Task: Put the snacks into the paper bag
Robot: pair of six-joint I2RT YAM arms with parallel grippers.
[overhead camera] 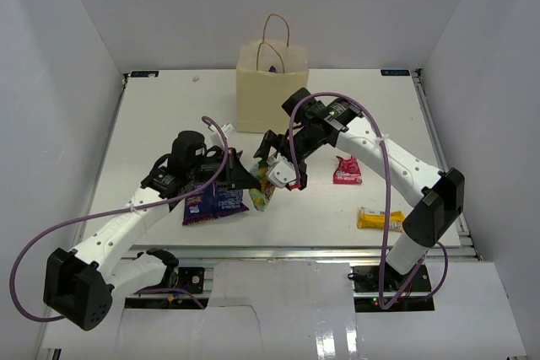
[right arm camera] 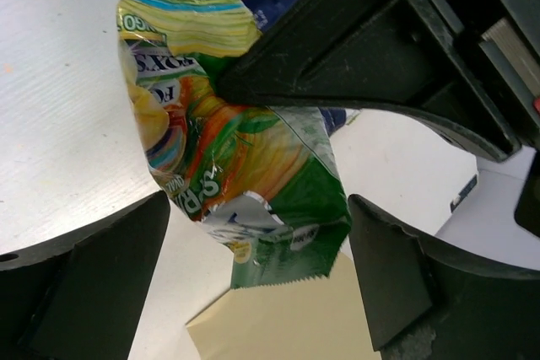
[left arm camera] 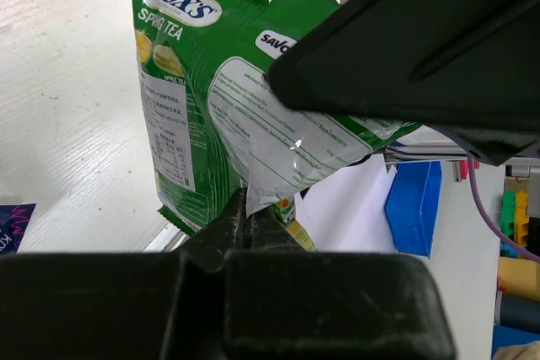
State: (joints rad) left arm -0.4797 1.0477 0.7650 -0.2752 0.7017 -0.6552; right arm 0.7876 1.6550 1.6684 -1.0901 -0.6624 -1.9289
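Looks like a mid-air handover to me: the left gripper [left arm camera: 245,212] is pinched tight on an edge of the glossy green Fox's candy packet [right arm camera: 253,158]. It's holding the packet up just in front of the tall tan kraft paper bag with twisted handles [overhead camera: 270,94], while the right gripper [right arm camera: 257,208] has its fingers spread wide either side of the crumpled packet, not touching it. Next I'd guess the right one has to close on the packet's middle just as the left lets go, then lift it over the bag's open top.
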